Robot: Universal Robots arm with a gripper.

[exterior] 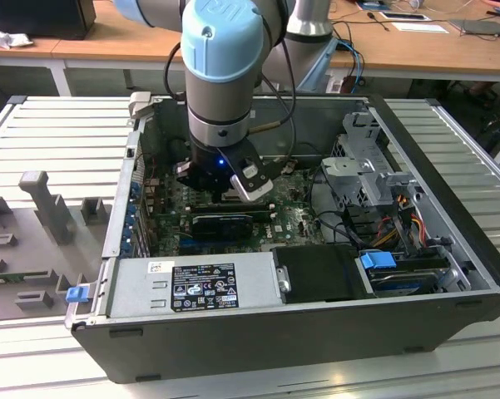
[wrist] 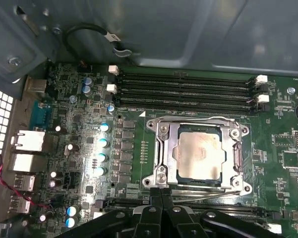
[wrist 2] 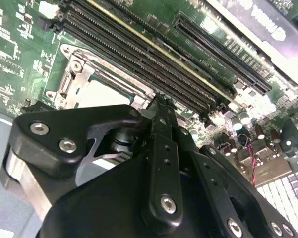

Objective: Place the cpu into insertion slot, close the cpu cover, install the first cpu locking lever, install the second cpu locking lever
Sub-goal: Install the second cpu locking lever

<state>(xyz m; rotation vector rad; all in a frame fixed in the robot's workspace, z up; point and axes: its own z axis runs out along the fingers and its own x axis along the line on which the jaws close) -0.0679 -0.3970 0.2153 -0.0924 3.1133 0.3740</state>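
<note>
The cpu (wrist: pixel 199 157) lies flat in the insertion slot (wrist: pixel 158 171), its pale metal face turned up toward the arm and its edges square with the socket; being square it has no real long axis, though its sides run parallel to the long black memory slots (wrist: pixel 183 91) just beyond the socket. The cpu cover (wrist: pixel 238 153) is already folded down over it, the frame resting on the chip's margin so the face shows through the cut-out, which is why the chip looks held in place rather than loose. A thin wire locking lever (wrist: pixel 198 119) traces the cover's edge on the side toward the memory slots; whether it is hooked home I cannot tell. The gripper (wrist: pixel 161 194) sits at the socket's opposite edge, beside a second bank of memory slots, its two fingers pressed together with nothing between them, tips just at the cover's rim, probably placed there to push rather than to pinch. In the second wrist view the joined fingertips (wrist 2: pixel 161 101) reach the socket's corner beside that second bank. In the exterior view the arm's wrist (exterior: pixel 220 170) hangs inside the open computer case (exterior: pixel 449 274), low over the green circuit board (exterior: pixel 295 218).
</note>
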